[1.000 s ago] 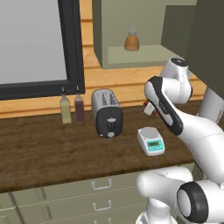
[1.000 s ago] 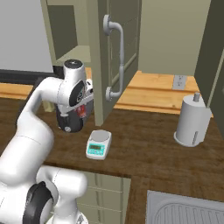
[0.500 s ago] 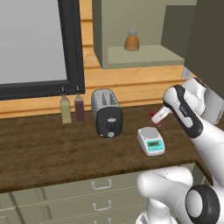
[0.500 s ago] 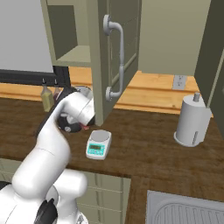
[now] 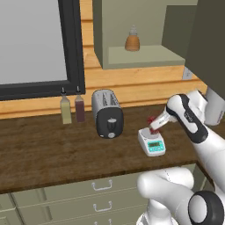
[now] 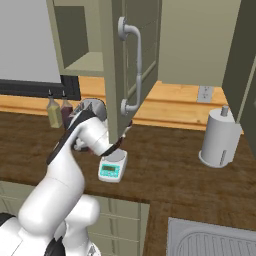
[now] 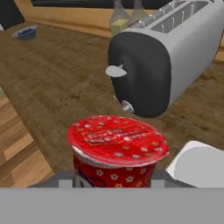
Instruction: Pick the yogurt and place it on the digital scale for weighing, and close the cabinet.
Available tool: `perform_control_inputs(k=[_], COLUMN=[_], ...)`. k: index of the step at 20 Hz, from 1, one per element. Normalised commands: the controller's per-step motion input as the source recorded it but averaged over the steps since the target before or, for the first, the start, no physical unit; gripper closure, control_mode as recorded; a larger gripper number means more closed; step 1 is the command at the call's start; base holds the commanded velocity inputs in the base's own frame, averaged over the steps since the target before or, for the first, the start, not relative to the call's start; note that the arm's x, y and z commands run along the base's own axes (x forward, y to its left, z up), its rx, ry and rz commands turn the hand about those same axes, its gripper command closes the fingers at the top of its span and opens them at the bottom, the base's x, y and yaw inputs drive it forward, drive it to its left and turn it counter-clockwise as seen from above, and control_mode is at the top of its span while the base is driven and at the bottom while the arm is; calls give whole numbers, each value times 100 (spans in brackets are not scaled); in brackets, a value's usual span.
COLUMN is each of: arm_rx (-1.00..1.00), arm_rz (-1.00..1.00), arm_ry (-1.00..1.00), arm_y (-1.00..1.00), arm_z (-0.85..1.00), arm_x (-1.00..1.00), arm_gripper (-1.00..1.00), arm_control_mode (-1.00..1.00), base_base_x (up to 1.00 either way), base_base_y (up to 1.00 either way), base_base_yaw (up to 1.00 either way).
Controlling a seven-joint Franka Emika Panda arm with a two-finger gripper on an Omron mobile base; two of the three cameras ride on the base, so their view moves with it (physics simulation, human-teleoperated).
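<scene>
One second has carried my gripper (image 5: pixel 154 126), clamped on the yogurt (image 7: pixel 117 148), down from mid-air to just above the digital scale (image 5: pixel 152 142), so release comes next, cabinet (image 6: pixel 131 65) still open.

Two base views flank the scale (image 5: pixel 151 141) from the front; the hand view looks close at the toaster (image 7: pixel 162 52).
</scene>
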Motion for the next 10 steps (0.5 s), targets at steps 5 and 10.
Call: perform_control_inputs(k=[5, 10], arm_rx=[5, 6], arm_rz=[2, 7], arm_ry=[0, -11], arm_y=[6, -14], arm_z=[-11, -16], arm_x=[0, 0], arm_gripper=[100, 100], arm_control_mode=[-100, -100], base_base_x=[0, 0], base_base_y=[0, 0], base_base_yaw=[0, 0])
